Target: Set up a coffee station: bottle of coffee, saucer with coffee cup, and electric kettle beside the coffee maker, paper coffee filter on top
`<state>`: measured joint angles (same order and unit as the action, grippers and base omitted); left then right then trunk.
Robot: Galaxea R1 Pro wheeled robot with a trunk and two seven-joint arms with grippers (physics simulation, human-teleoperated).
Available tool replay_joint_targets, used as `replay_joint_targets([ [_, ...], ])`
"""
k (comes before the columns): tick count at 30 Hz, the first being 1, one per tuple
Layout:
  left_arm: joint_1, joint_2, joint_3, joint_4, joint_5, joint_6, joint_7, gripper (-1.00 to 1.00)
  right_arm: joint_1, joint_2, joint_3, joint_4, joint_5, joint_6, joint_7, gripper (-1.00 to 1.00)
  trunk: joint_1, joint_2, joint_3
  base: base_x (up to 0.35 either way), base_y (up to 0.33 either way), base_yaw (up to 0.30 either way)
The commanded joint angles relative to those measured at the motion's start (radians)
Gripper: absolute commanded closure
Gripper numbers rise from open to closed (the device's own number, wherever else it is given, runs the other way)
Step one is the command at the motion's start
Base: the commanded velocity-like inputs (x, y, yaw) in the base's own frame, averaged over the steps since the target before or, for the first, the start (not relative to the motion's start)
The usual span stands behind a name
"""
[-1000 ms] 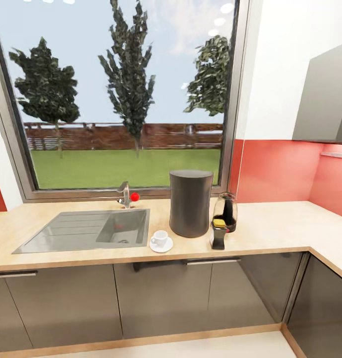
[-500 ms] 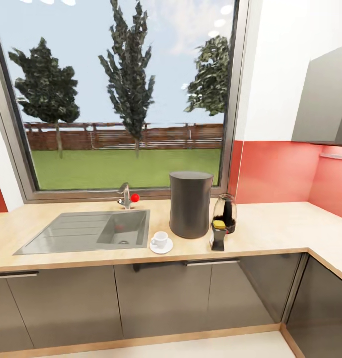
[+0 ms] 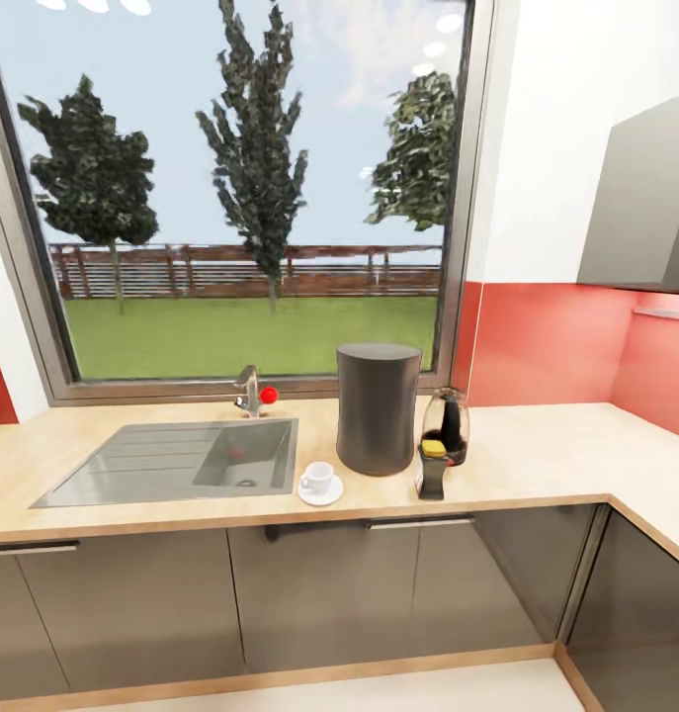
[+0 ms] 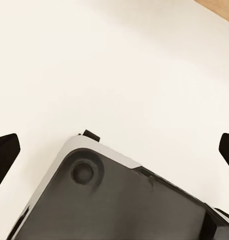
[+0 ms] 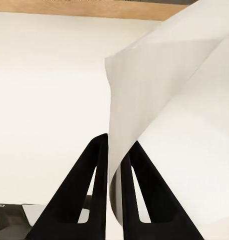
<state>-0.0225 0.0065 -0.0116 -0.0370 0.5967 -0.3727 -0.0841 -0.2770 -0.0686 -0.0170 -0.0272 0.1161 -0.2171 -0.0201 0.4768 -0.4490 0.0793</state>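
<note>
On the kitchen countertop (image 3: 537, 465) the tall dark coffee maker (image 3: 379, 407) stands right of the sink. The clear-domed electric kettle (image 3: 448, 423) is at its right side, and the yellow-capped bottle of coffee (image 3: 433, 470) stands just in front of the kettle. A white coffee cup (image 3: 319, 477) sits on the saucer (image 3: 320, 493) at the coffee maker's front left. In the right wrist view my right gripper (image 5: 114, 145) is shut on the pale paper coffee filter (image 5: 184, 100). My left gripper (image 4: 114, 150) is open with nothing between its fingers, over pale floor.
A steel sink (image 3: 181, 457) with a faucet (image 3: 248, 389) lies left of the cup. Dark cabinet fronts (image 3: 319, 593) run under the counter, which turns a corner at the right. A thin shelf (image 3: 665, 312) and a grey wall cabinet (image 3: 645, 198) hang at the far right.
The head view has shifted very slightly; the things on the counter have kept their places.
</note>
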Motion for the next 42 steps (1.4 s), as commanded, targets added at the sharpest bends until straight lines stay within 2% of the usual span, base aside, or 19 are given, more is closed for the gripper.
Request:
replay_joint_targets([
  [1,0.0,0.0,-0.001,0.002,0.011,-0.003,-0.008,-1.0,0.0,0.0,-0.002,0.001,0.009,-0.004,-0.001,1.0,-0.004,0.007,0.003,0.0,0.0,0.0],
  [7,0.0,-0.002,-0.001,0.002,0.011,-0.003,-0.008,-1.0,-0.001,-0.003,0.0,0.001,0.043,-0.006,0.03,1.0,-0.027,0.049,0.022,0.0,0.0,0.0],
  [13,0.0,-0.002,-0.009,0.002,0.0,-0.016,-0.009,-1.0,-0.001,-0.003,-0.004,0.001,0.042,-0.001,0.041,1.0,-0.027,0.049,0.022,0.0,0.0,0.0],
  [14,0.0,-0.002,-0.013,0.002,-0.003,-0.022,-0.008,-1.0,-0.001,0.009,-0.007,-0.054,0.039,0.078,0.038,1.0,-0.027,0.049,0.022,0.0,0.0,0.0],
  [17,0.0,-0.002,-0.014,0.002,-0.004,-0.023,-0.008,-1.0,-0.001,0.029,-0.007,-0.224,0.041,0.231,0.037,1.0,-0.027,0.049,0.022,0.0,0.0,0.0],
  [18,0.0,-0.002,-0.014,0.002,-0.004,-0.023,-0.008,-1.0,-0.001,0.033,-0.008,-0.373,0.039,0.31,0.041,1.0,-0.027,0.049,0.022,0.0,0.0,0.0],
  [21,0.0,-0.002,-0.014,0.002,-0.003,-0.022,-0.008,-1.0,-0.001,0.039,-0.014,-0.592,0.032,0.396,0.042,1.0,-0.027,0.049,0.022,0.0,0.0,0.0],
  [23,0.0,-0.002,-0.014,0.002,-0.003,-0.022,-0.009,-1.0,-0.001,0.04,-0.023,-0.683,0.015,0.455,0.042,1.0,-0.027,0.049,0.022,0.0,0.0,0.0],
  [26,0.0,-0.002,-0.015,0.002,-0.003,-0.022,-0.008,-1.0,-0.001,0.037,-0.034,-0.849,-0.031,0.582,0.042,1.0,-0.027,0.049,0.022,0.0,0.0,0.0],
  [27,0.0,-0.002,-0.016,0.002,-0.003,-0.021,-0.008,-1.0,0.0,0.034,-0.037,-0.931,-0.049,0.643,0.042,1.0,-0.027,0.049,0.022,0.0,0.0,0.0],
  [28,0.0,-0.002,-0.016,0.002,-0.003,-0.021,-0.009,-1.0,-0.001,0.029,-0.04,-1.111,-0.078,0.777,0.043,1.0,-0.027,0.049,0.022,0.0,0.0,0.0],
  [31,0.0,-0.001,-0.016,0.002,-0.003,-0.02,-0.009,-1.0,-0.001,0.023,-0.054,-1.348,-0.112,0.962,0.051,1.0,-0.027,0.049,0.022,0.0,0.0,0.0],
  [32,0.0,-0.001,-0.016,0.002,-0.003,-0.02,-0.009,-1.0,0.0,0.023,-0.06,-1.411,-0.118,1.002,0.054,1.0,-0.027,0.049,0.022,0.0,0.0,0.0],
  [35,0.0,-0.001,-0.015,0.002,-0.003,-0.02,-0.009,-1.0,-0.005,0.017,-0.067,-1.484,-0.124,1.061,0.055,1.0,-0.027,0.049,0.022,0.0,0.0,0.0],
  [36,0.0,-0.001,-0.015,0.002,-0.003,-0.019,-0.009,-1.0,-0.021,0.01,-0.068,-1.497,-0.125,1.08,0.054,1.0,-0.027,0.049,0.022,0.0,0.0,0.0],
  [39,0.0,-0.002,-0.016,0.002,-0.003,-0.019,-0.009,-1.0,-0.136,-0.026,-0.07,-1.514,-0.128,1.159,0.055,1.0,-0.027,0.049,0.022,0.0,0.0,0.0],
  [40,0.0,-0.001,-0.015,0.002,-0.001,-0.019,-0.009,-1.0,-0.258,-0.048,-0.071,-1.518,-0.128,1.243,0.056,1.0,-0.027,0.049,0.022,0.0,0.0,0.0],
  [42,0.0,-0.001,-0.014,0.002,0.002,-0.019,-0.009,-1.0,-0.363,-0.07,-0.071,-1.518,-0.128,1.264,0.057,1.0,-0.027,0.049,0.022,0.0,0.0,0.0],
])
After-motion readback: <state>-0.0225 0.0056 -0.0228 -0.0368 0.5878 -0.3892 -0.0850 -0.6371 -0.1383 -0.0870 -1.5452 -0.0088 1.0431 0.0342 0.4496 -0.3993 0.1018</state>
